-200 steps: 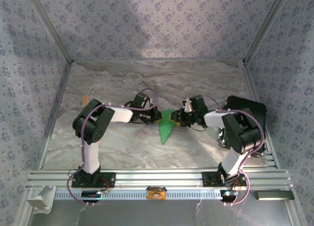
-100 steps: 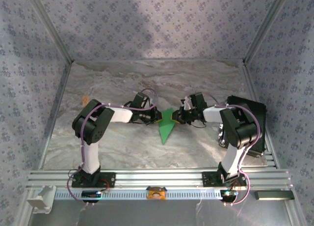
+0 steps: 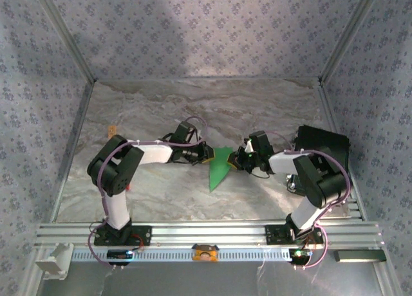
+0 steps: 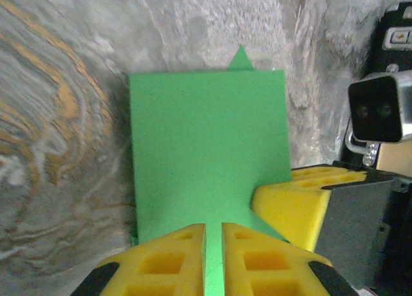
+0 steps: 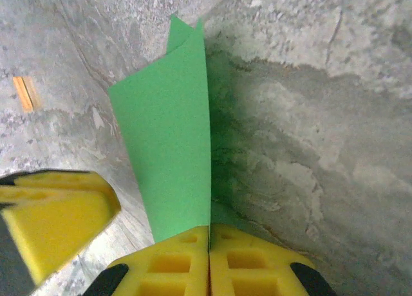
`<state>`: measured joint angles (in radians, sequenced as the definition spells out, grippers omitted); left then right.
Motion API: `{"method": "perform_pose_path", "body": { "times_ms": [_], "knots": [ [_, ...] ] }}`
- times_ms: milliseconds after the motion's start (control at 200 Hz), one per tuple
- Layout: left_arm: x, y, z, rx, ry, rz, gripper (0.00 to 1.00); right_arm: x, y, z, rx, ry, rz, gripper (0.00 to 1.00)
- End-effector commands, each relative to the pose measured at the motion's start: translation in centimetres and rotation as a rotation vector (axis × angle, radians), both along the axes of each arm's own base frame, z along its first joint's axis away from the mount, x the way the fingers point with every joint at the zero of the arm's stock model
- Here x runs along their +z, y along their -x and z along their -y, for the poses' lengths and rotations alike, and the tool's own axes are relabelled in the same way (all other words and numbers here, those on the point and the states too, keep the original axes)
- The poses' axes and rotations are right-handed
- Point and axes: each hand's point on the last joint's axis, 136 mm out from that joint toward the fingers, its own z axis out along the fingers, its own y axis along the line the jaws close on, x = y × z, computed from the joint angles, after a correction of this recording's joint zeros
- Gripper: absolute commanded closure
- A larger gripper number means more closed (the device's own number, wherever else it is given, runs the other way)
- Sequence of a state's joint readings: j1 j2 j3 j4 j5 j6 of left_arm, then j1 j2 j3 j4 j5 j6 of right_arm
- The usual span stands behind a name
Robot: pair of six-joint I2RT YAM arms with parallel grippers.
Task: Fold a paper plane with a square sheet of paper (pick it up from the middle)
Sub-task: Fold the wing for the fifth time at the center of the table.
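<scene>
Grips the paper plane [image 4: 206, 148] in the left tool [image 4: 214, 235], jaws almost together with green paper in the narrow slot between. Clamps the same paper in the right tool [image 5: 209, 238], jaws pressed tight on a folded edge. Holds the pointed green shape over the middle of the desk [image 3: 161, 109], between both tools, tip toward the near edge.

**Paper plane** [image 3: 219, 168], partly folded from plain bright green paper. A narrow triangle is formed: the wide end is set between the left gripper [image 3: 207, 153] and the right gripper [image 3: 237, 159], and the tip is directed away from both. A raised flap is pinched edge-on between the right gripper's closed fingers. A flat panel is spread ahead of the left gripper.
</scene>
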<state>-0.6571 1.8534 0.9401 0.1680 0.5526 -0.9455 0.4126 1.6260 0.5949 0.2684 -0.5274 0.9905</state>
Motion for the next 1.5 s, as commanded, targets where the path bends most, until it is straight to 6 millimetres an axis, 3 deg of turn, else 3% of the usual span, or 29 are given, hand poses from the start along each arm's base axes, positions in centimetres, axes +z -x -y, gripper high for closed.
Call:
{"method": "perform_pose_path", "body": {
  "times_ms": [0,310,415,585,774,1049,1499],
  "knots": [
    [-0.9,0.2,0.4,0.003,-0.049,-0.039,0.89,-0.3,-0.4,1.0,-0.13,0.015,-0.027,0.9],
    [-4.1,0.9,0.0,-0.009,-0.127,-0.1,0.93,1.6,-0.1,-0.1,-0.039,-0.029,0.066,0.76],
    [-4.5,1.1,-0.1,-0.018,-0.13,-0.104,0.94,2.1,-0.1,-0.6,0.047,-0.025,0.095,0.69],
    [-4.7,1.2,-0.1,-0.029,-0.13,-0.106,0.94,1.8,0.2,-0.5,0.178,-0.04,0.086,0.66],
    [-4.6,1.1,-0.1,-0.024,-0.128,-0.102,0.94,1.1,-0.4,0.3,0.177,-0.062,0.056,0.65],
    [-4.2,1.0,0.1,-0.03,-0.118,-0.091,0.94,0.7,-0.8,-0.2,0.194,-0.084,0.056,0.66],
    [-2.7,0.5,0.4,-0.036,-0.088,-0.05,0.92,0.6,-1.1,0.3,0.197,-0.072,0.06,0.79]
  ]
}}
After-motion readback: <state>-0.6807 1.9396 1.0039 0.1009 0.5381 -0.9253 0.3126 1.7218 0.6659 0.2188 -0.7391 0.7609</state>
